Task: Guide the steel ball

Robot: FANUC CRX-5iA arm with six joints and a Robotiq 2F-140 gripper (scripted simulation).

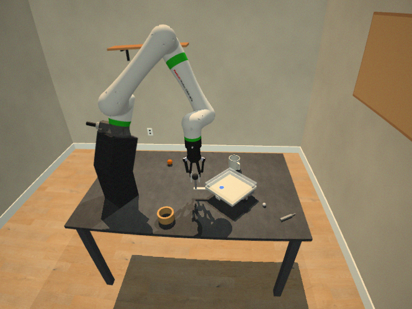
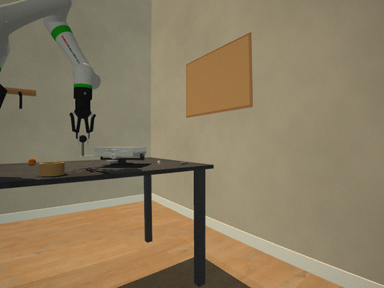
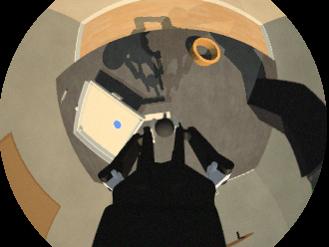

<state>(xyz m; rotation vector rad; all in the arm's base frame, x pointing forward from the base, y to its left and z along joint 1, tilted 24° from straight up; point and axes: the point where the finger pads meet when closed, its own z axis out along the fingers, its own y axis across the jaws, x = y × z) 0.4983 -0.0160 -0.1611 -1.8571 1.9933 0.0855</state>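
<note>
Gripping black knob [image 1: 193,176] of upright lever: gripper [image 1: 193,172] pinched shut on it, partly closed. Clear-lidded plate [image 1: 240,194] sits right of the gripper in top view, joined by short arm. Steel ball on table, just right of the plate in top view; blue spot [image 1: 221,187] bare.

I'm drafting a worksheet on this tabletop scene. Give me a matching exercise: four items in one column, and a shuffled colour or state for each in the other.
Items:
1. gripper
2. printed spot
3. tape roll
4. mug

Descriptions:
A. tan ring lying flat near the table's front edge
B. white, standing behind the plate
C. shut on the black knob of the plate's handle
D. blue, on the plate's cream floor

Pairs: 1-C, 2-D, 3-A, 4-B
</note>
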